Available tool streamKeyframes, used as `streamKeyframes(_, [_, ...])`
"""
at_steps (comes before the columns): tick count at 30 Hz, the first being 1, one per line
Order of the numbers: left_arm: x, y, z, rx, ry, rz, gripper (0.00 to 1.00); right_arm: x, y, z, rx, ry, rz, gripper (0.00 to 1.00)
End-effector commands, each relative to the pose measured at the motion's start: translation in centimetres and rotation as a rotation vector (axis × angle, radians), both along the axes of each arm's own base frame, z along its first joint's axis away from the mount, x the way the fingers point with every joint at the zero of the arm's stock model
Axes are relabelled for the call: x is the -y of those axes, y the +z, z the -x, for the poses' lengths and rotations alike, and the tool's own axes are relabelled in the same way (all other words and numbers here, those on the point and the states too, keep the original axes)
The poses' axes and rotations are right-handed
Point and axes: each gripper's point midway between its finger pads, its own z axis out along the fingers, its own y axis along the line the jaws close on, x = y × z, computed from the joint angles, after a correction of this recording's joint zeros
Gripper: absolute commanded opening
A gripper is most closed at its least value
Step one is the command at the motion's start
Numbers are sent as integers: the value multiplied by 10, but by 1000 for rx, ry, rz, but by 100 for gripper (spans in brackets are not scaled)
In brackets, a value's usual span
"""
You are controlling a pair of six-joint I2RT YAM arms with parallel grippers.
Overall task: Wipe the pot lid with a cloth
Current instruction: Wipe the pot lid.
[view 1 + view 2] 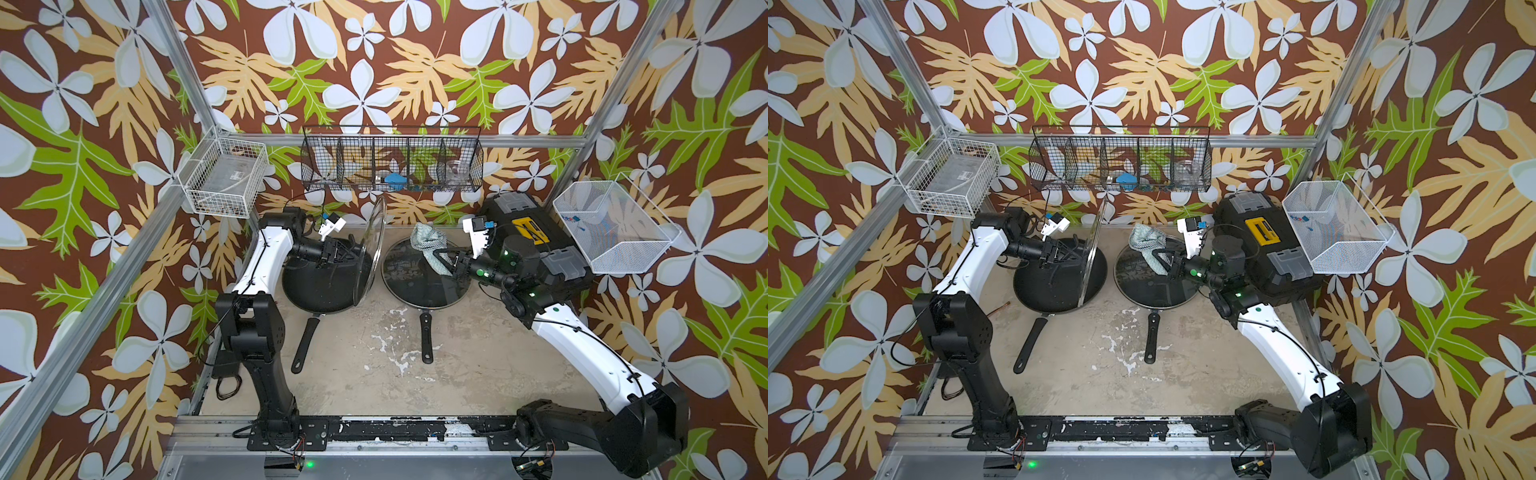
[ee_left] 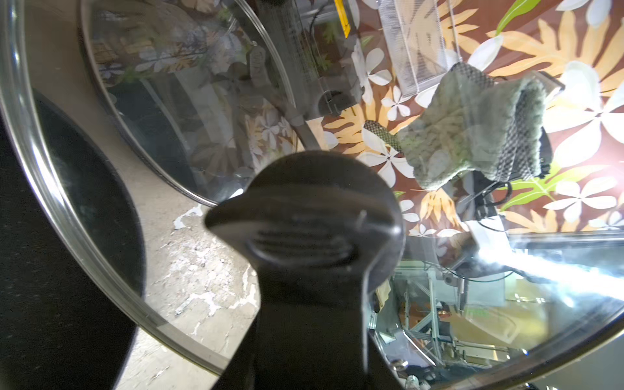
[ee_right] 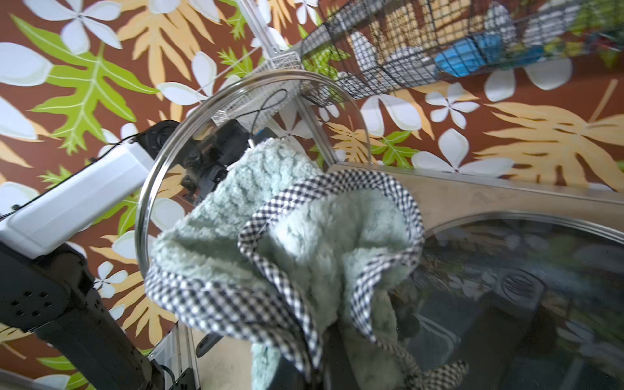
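Observation:
The pot lid (image 1: pixel 371 249) (image 1: pixel 1091 257) is round clear glass and stands upright on edge over the left pan. My left gripper (image 1: pixel 353 254) (image 1: pixel 1074 255) (image 2: pixel 305 304) is shut on its black knob (image 2: pixel 304 219). The cloth (image 1: pixel 430 245) (image 1: pixel 1148 246) (image 3: pixel 287 236), pale teal fleece with a checked border, hangs bunched from my right gripper (image 1: pixel 444 261) (image 1: pixel 1163 262) (image 3: pixel 324 354), which is shut on it. In both top views the cloth is just right of the upright lid, with a small gap. Through the glass the cloth (image 2: pixel 466 135) shows in the left wrist view.
A second glass lid (image 1: pixel 424 286) (image 1: pixel 1154 291) lies flat on the right pan, under the cloth. The left black pan (image 1: pixel 316 291) has its handle (image 1: pixel 303 345) pointing forward. A black toolbox (image 1: pixel 532 232) stands at the back right. Wire baskets (image 1: pixel 390 160) (image 1: pixel 224 174) (image 1: pixel 611 224) hang on the walls.

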Motion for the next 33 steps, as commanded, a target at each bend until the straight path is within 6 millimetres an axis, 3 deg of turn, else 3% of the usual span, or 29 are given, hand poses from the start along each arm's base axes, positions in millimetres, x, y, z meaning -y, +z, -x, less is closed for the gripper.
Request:
streamKeyframes(1, [9,52,19,28,-31,278,0,-17,30,16,65,131,-89,0])
streamKeyframes(6, [9,78,36,-2,-57,425,0,-40,54,38,143,273,-133,0])
streamKeyframes(11, [11,97,32,67,-91,426,0,-67,66,54,193,388,-113,0])
streamKeyframes(15, [12,100,30,82,-97,426,0,-80,77,58,226,439,-113,0])
streamKeyframes(28, [32,94,41,77,-157,429,0,-113,88,23,268,465,-101,0])
streamKeyframes(33, [39,96,46,68,-181,428,0,-116,76,-26,234,329,-29,0])
